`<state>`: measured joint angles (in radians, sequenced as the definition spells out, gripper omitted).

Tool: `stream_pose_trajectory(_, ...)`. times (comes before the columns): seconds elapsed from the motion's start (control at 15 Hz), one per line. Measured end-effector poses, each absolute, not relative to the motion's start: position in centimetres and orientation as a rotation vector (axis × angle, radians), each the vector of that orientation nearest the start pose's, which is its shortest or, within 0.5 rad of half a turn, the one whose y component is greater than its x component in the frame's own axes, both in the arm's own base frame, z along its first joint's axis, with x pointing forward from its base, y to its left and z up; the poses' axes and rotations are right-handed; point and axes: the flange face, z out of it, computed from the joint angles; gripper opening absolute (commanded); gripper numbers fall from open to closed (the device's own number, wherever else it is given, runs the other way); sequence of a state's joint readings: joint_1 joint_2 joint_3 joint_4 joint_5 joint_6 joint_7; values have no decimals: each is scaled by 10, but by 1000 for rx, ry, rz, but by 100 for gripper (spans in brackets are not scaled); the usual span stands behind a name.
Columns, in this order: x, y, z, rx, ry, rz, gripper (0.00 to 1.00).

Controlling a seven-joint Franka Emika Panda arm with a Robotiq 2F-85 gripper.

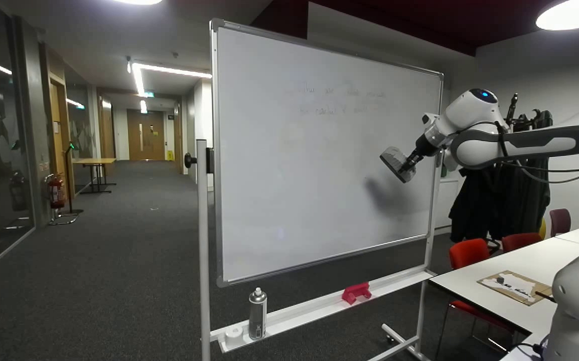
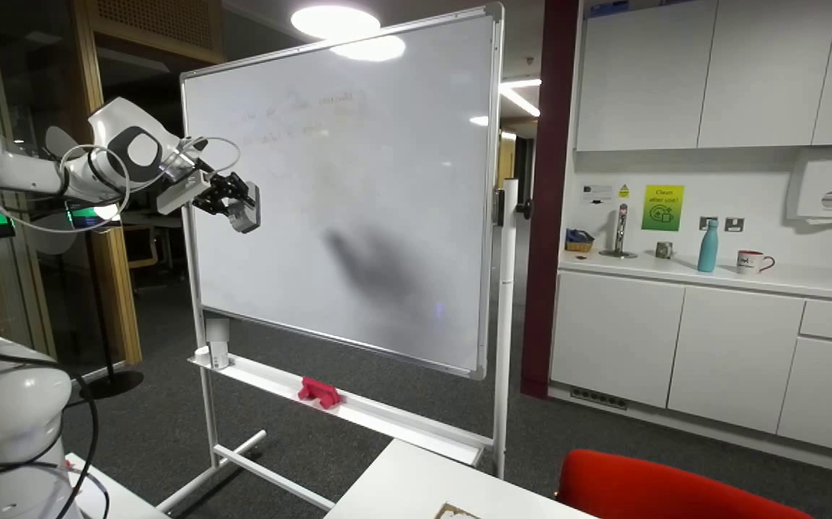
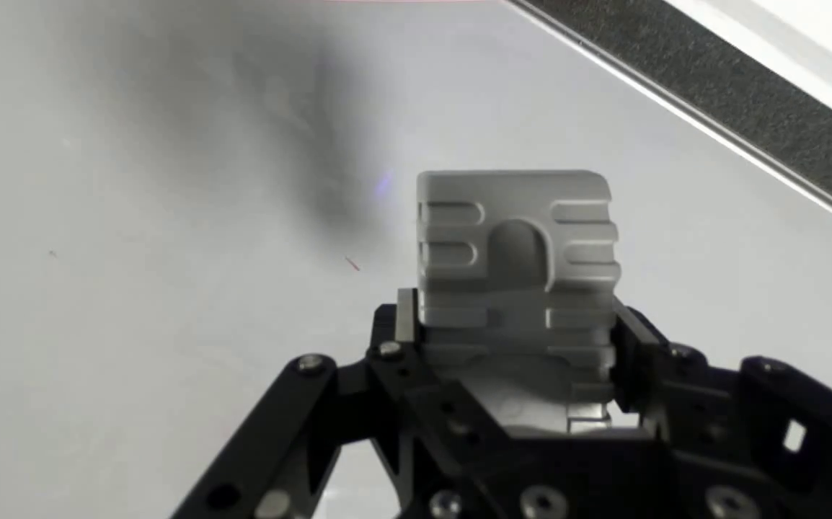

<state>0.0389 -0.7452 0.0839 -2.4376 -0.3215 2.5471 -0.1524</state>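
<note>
Gripper (image 3: 519, 328) clamped on both sides of grey eraser (image 3: 517, 263); eraser's up in front of whiteboard (image 1: 294, 190), apart from it. Blurry shadow (image 1: 389, 196) on board, lower than eraser in an exterior view. Faint writing (image 1: 325, 111) nr top. Tray (image 1: 304, 315) under board w/ red holder (image 1: 356, 293), spray can (image 1: 258, 317) & white roll (image 1: 233, 335).

Dark carpet (image 1: 134, 265) lies below bright ceiling lamps (image 1: 578, 15).
</note>
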Motion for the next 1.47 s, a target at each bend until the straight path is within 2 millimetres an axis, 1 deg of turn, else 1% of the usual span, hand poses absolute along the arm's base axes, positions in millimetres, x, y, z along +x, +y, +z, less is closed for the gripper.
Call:
stream_pose_trajectory(0.27,371,67,666,-2993,-791,-1618,35)
stream_pose_trajectory(0.4,372,69,671,-2953,-806,-1689,35)
stream_pose_trajectory(0.47,373,69,671,-2942,-807,-1704,60)
stream_pose_trajectory(0.73,380,67,664,-2949,-809,-1680,60)
stream_pose_trajectory(0.8,381,67,664,-2950,-810,-1679,35)
stream_pose_trajectory(1.0,381,67,661,-2955,-805,-1667,35)
stream_pose_trajectory(1.13,383,63,659,-2932,-770,-1710,35)
stream_pose_trajectory(1.27,386,55,668,-2858,-683,-1839,35)
stream_pose_trajectory(1.47,394,43,694,-2737,-533,-2037,35)
